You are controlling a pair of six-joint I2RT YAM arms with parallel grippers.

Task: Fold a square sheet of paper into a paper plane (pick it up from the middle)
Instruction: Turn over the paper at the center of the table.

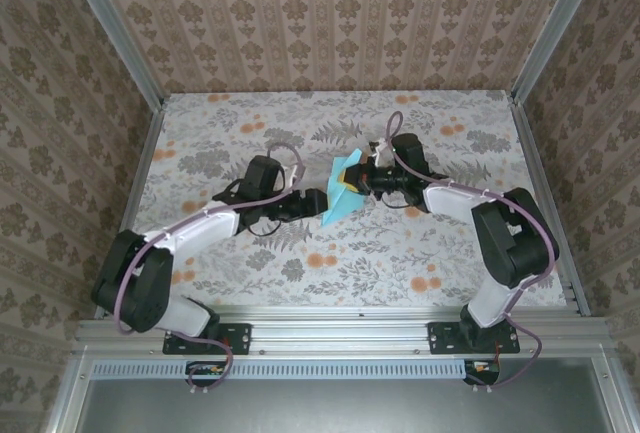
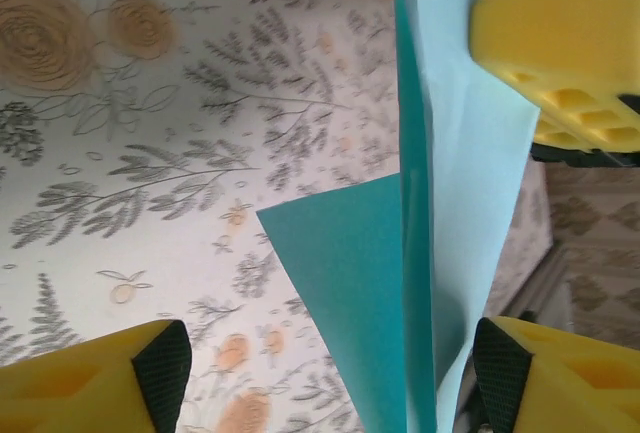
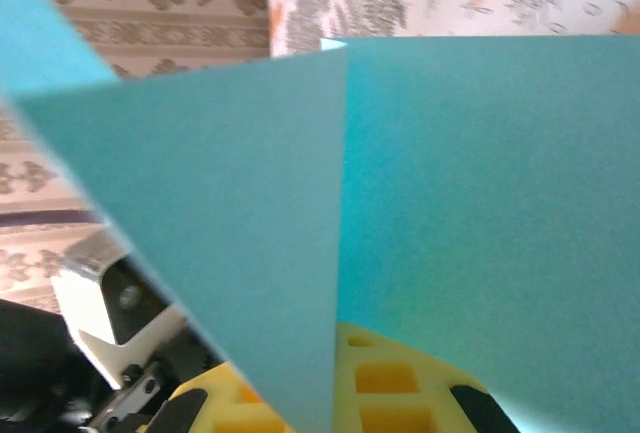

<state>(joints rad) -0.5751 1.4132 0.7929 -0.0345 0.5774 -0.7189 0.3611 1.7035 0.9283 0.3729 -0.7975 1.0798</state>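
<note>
Turquoise paper (image 1: pixel 336 203) hangs pinched in the right pincer (image 1: pixel 366 181); the left pincer (image 2: pixel 330 365) gapes around it, and closing off-crease could crumple the fold.

My worktop (image 1: pixel 380 253): pale floral surface, grey ferns, orange blossoms scattered across. Metal rail (image 1: pixel 543 193) down right side. My two arm bases (image 1: pixel 195 328) bolted at near edge.
</note>
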